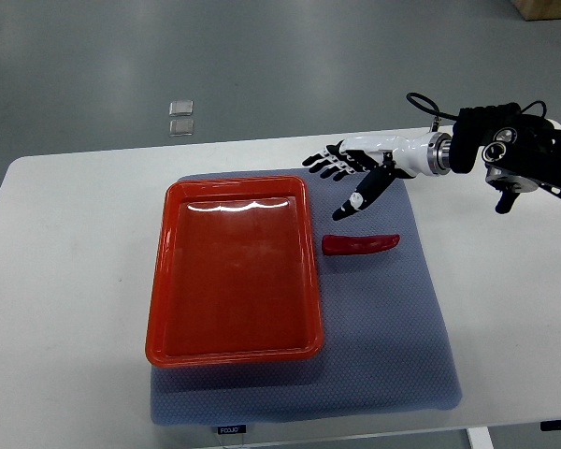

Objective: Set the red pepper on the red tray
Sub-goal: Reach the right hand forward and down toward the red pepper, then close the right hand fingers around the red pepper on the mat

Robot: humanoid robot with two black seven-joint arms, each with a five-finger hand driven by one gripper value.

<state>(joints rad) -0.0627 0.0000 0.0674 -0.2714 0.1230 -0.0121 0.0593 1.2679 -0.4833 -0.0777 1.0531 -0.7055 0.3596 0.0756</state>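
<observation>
Mat tag [230,429] (print too small)

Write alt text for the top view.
The right hand, fingers spread, hovers above a red pepper lying on a grey mat beside an empty red tray. Mat and tray sit on a white table.

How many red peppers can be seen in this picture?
1. The red pepper lies on the gray mat, just right of the red tray, under the open right hand. Nothing here could hide another.
</observation>
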